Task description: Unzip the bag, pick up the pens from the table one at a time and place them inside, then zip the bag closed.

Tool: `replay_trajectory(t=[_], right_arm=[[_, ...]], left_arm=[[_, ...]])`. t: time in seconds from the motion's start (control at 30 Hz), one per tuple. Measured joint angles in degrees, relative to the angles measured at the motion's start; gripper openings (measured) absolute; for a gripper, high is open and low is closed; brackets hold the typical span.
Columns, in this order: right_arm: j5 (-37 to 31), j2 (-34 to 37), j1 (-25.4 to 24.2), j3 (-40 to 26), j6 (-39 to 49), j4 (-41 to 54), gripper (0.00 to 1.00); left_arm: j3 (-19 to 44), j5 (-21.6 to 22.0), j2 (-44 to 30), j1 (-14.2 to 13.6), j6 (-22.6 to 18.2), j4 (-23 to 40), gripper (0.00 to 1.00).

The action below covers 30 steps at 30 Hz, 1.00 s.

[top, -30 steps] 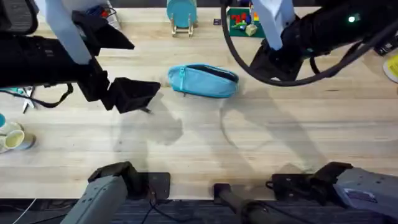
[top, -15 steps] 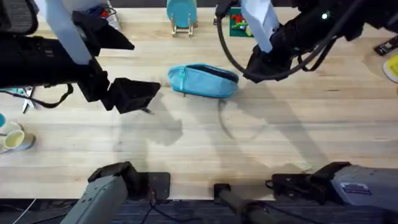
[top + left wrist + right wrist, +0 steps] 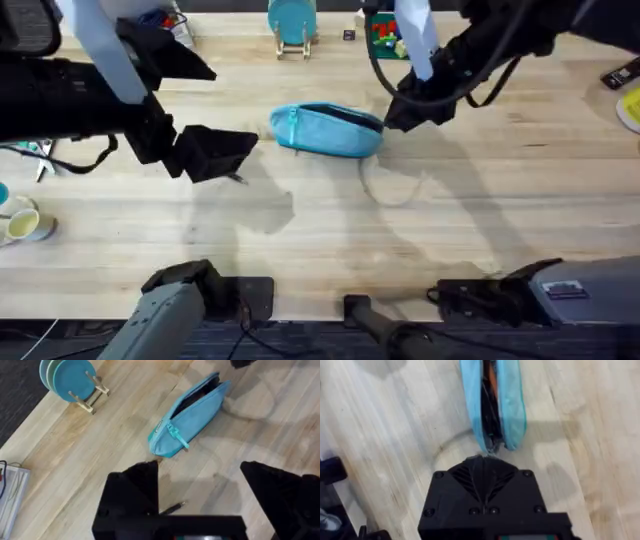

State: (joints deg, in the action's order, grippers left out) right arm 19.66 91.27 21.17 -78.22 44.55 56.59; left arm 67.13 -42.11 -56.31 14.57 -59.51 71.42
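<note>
Bag (image 3: pixel 327 130) lies mid-table (image 3: pixel 400 230), zipper open. Right gripper (image 3: pixel 485 460) pressed together at bag's end. Left gripper (image 3: pixel 200 485) spread above 1 pen (image 3: pixel 172 508).

The bag (image 3: pixel 327 130) was turquoise, its open zipper slit dark with a streak of orange inside. Beneath the bag, the table (image 3: pixel 480 210) was pale wood with visible grain. Beside the bag, a dark pen (image 3: pixel 172 508). Both grippers were black: left gripper (image 3: pixel 215 152), right gripper (image 3: pixel 400 112).
</note>
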Motion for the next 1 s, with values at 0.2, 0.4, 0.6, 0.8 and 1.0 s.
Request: replay_trajectory(t=[0.2, 0.4, 0.6, 0.8, 1.0], right_arm=[[1.9, 3.4, 0.0, 0.0, 1.9, -1.5, 0.030], [2.6, 6.2, 0.0, 0.0, 2.4, -5.3, 0.030], [3.0, 7.9, 0.0, 0.0, 2.4, -6.7, 0.030], [3.8, 8.2, 0.0, 0.0, 2.4, -8.1, 0.030], [4.3, 10.2, 0.0, 0.0, 2.5, -8.5, 0.030]], left_arm=[[0.0, 0.0, 0.0, 0.0, 0.0, 0.0, 0.994], [0.0, 0.0, 0.0, 0.0, 0.0, 0.0, 0.994], [0.0, 0.0, 0.0, 0.0, 0.0, 0.3, 0.993], [0.0, 0.0, 0.0, 0.0, 0.0, 0.4, 0.994], [0.0, 0.0, 0.0, 0.0, 0.0, 0.4, 0.994]])
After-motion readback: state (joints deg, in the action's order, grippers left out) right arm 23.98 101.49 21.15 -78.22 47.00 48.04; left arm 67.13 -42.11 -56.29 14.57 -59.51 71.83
